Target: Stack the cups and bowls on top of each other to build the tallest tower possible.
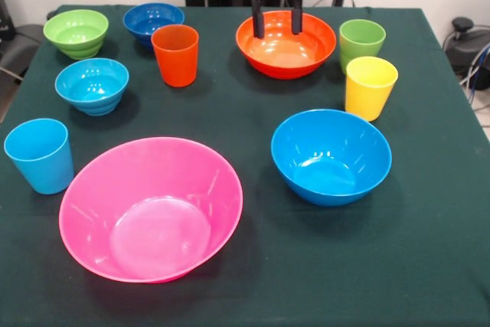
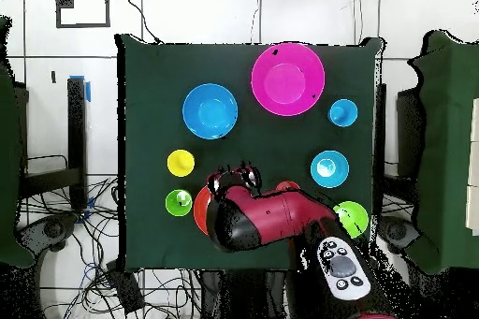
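Note:
My gripper [image 1: 276, 22] is open and empty, its two dark fingers [image 1: 258, 14] hanging just in front of the large orange bowl [image 1: 285, 45]. The large blue bowl [image 1: 331, 155] and the big pink bowl [image 1: 151, 208] stand apart near the front. The green cup [image 1: 361, 40] and yellow cup [image 1: 370, 86] stand right of the orange bowl, and the orange cup [image 1: 175, 54] stands left of it. The light blue cup [image 1: 40, 155] is at the left edge. Nothing is stacked. In the overhead view the arm covers most of the orange bowl [image 2: 198, 212], with the gripper [image 2: 236, 171] beyond it.
Three small ridged bowls stand at the left rear: green [image 1: 76, 32], dark blue [image 1: 153, 19] and light blue [image 1: 92, 86]. The dark green tablecloth [image 1: 253, 112] shows between the orange bowl and the two big front bowls. Cables lie beyond the table's right edge.

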`<state>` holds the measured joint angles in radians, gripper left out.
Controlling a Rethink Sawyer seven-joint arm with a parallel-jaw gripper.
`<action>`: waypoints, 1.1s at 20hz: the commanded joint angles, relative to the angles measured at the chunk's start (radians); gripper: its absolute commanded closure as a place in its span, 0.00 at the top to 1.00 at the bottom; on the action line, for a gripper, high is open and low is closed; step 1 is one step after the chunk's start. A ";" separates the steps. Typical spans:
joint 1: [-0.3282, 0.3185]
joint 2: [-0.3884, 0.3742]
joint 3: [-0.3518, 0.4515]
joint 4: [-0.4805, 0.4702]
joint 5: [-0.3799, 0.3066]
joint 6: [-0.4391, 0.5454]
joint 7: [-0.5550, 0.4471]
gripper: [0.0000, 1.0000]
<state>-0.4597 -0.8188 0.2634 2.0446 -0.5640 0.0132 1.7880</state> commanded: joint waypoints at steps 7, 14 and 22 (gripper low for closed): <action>-0.042 0.029 0.022 0.153 0.003 -0.126 0.171 1.00; -0.023 0.084 -0.018 0.149 0.004 -0.217 0.181 1.00; -0.045 0.143 -0.010 0.129 0.005 -0.251 0.168 1.00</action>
<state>-0.5017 -0.7547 0.2423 2.1487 -0.5634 -0.2277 1.7880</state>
